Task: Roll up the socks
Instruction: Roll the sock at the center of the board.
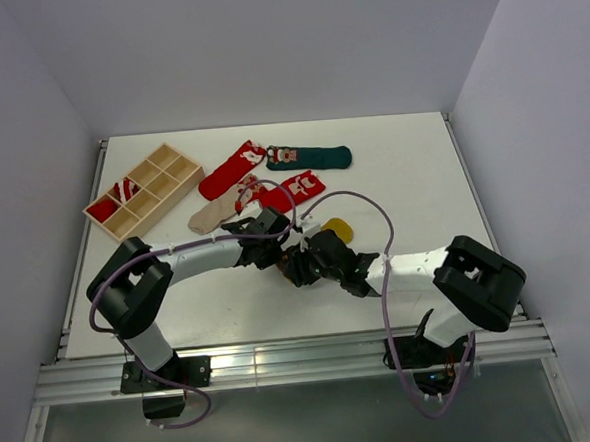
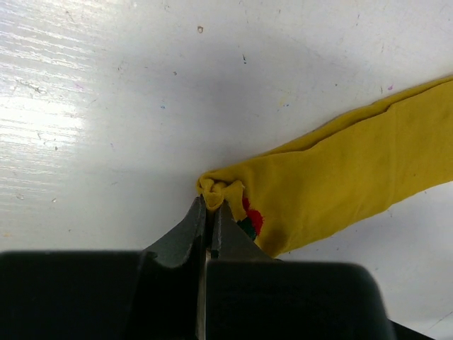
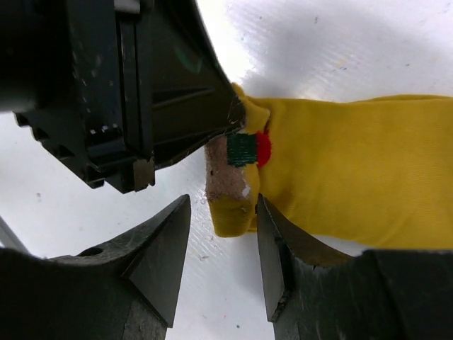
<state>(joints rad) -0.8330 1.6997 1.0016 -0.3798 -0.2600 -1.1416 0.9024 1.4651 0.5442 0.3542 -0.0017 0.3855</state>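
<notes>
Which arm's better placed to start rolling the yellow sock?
Left, likely: the left gripper is shut on the yellow sock at its bunched end. The right gripper is open, jaws either side of that end, gripping nothing.

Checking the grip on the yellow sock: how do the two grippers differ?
The left gripper is shut, pinching the bunched end of the yellow sock; the right gripper is open, gripping nothing. The left's tips meet; the right's stand apart astride the sock's corner. Both work the same end.

Bright, diffuse overhead light throughout. Glare streaks the white table [image 2: 42, 113] toward the left of the left wrist view, with soft shadow mid-frame. Nearest foreground parts in both wrist views are slightly blurred.
</notes>
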